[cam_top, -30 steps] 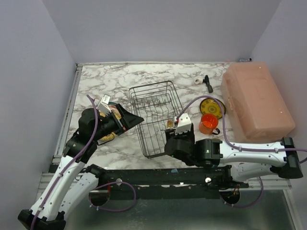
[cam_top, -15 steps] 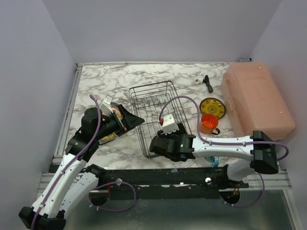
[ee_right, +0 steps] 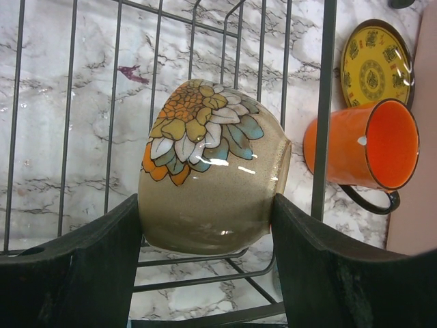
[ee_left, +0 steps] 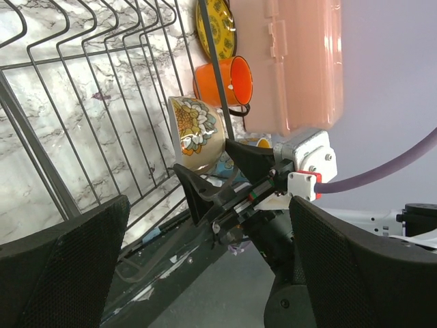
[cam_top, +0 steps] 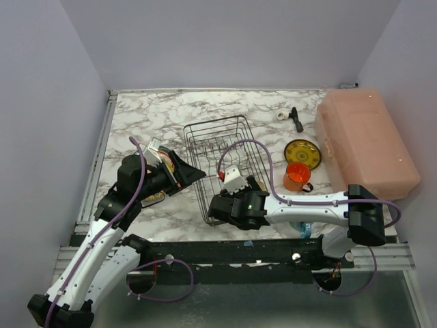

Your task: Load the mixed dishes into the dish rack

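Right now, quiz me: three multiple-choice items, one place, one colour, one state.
1. The orange mug sits: A in the dish rack; B on the table beside the rack; C in a gripper.
2. The bowl is: A plain blue; B black; C beige with painted flowers.
3. The right gripper is: A shut on the bowl; B open, empty; C shut on the mug.
Answers: B, it rests outside the wires; C, the right wrist view shows the petals; A, both fingers press the bowl's sides.
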Controlling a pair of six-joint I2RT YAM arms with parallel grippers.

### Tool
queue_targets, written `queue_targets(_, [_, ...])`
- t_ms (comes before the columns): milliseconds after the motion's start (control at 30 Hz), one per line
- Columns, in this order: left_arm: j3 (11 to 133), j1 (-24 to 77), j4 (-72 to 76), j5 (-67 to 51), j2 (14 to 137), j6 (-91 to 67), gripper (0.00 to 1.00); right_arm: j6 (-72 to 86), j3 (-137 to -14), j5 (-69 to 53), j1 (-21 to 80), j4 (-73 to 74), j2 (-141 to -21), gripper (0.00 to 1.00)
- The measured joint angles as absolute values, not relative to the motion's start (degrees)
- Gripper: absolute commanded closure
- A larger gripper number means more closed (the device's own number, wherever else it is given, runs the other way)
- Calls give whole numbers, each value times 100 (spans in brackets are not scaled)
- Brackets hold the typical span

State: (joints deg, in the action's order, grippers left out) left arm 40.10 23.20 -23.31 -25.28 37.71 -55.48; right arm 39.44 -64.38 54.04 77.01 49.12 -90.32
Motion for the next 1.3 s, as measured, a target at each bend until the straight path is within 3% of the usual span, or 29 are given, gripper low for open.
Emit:
queue_targets(633, [3881, 2287, -2294, -2637, 3782, -5551, 1, 3291, -6539, 5054, 7701, 5072, -9054, 100])
queue_targets(1100, [3881, 2283, -2290, -2655, 3782, -5551, 1, 2783, -6552, 4917, 7675, 4991, -9284, 19])
queue_targets(1300, [3881, 2281, -2287, -2657, 3822, -5546, 1, 2469, -6552, 4338, 7675, 4869, -9015, 1])
